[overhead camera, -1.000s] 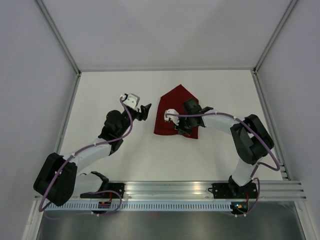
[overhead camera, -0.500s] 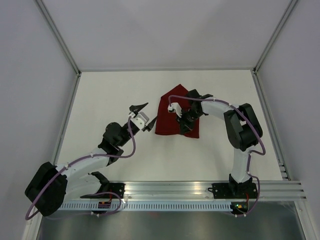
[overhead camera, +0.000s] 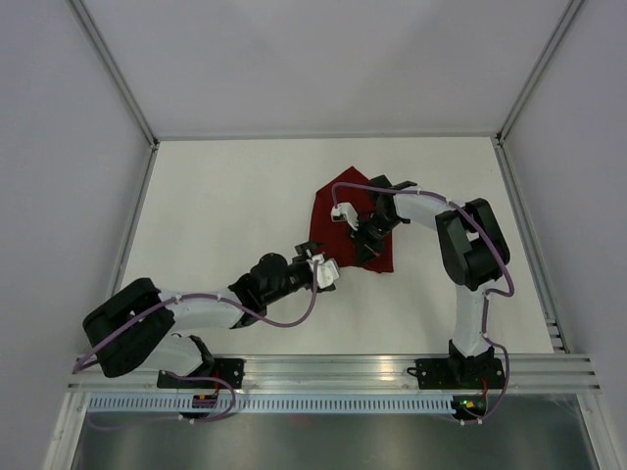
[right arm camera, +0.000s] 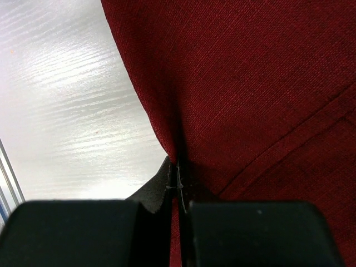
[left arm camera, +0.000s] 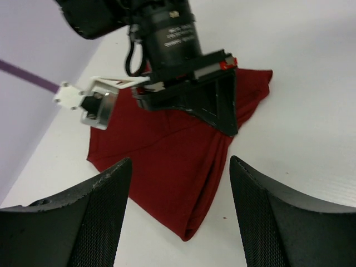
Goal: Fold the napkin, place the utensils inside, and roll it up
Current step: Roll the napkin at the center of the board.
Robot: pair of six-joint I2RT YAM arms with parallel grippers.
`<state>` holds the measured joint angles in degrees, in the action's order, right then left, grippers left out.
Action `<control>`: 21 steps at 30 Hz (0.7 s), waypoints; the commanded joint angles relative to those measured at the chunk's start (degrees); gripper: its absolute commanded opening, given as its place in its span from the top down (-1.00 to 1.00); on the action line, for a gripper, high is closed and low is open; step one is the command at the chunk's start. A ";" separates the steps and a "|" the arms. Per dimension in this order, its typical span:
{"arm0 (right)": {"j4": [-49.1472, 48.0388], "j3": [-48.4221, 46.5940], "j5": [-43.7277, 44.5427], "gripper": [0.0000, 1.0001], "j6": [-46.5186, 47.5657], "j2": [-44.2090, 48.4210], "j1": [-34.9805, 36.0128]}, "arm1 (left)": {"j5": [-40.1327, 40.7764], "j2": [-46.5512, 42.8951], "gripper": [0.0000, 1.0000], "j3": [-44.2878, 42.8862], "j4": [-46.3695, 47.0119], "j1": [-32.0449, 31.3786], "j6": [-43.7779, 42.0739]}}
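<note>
One thin pinch by the right gripper [right arm camera: 178, 179] held the dark red soft cloth napkin [right arm camera: 250, 83], liable to slip under tension; the left gripper [left arm camera: 179, 161] gaped wide.

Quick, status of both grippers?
Left gripper: open, holding nothing.
Right gripper: closed, pinching a fold of the napkin.
</note>
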<state>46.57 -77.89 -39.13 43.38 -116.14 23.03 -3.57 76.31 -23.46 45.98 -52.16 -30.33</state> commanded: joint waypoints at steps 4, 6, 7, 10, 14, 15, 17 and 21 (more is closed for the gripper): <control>2.65 -2.80 -3.40 0.91 2.94 -2.08 -0.44 | 0.06 11.72 -0.52 -7.64 -2.56 -3.91 -10.53; 2.65 -2.71 -3.32 0.91 2.94 -2.16 -0.53 | -0.29 14.99 -0.54 -9.22 -3.52 -4.96 -12.20; 2.57 -2.80 -3.32 0.91 2.86 -2.25 -0.53 | -0.38 16.31 -0.54 -10.62 -3.87 -5.14 -13.87; 2.56 -2.88 -3.14 0.91 2.68 -2.60 -0.61 | -0.56 21.23 -0.55 -11.95 -2.56 -5.23 -16.16; 2.56 -2.97 -2.96 0.91 2.68 -2.69 -0.70 | 0.41 26.33 -0.54 -14.06 -2.12 -4.97 -18.19; 2.65 -2.97 -2.96 0.91 2.68 -2.69 -0.70 | 0.50 26.86 -0.54 -14.50 -2.29 -5.05 -18.80; 2.91 -3.06 -2.88 0.91 2.85 -2.60 -0.62 | 0.50 28.35 -0.52 -15.64 -2.38 -4.71 -18.98; 3.88 -3.58 -2.88 0.91 3.21 -2.52 -1.05 | 1.55 29.85 -0.40 -17.05 -3.79 -4.18 -21.26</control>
<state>48.97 -79.77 -40.47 44.05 -117.84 22.39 -2.85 104.92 -38.57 42.24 -56.86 -46.50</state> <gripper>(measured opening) 0.051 0.718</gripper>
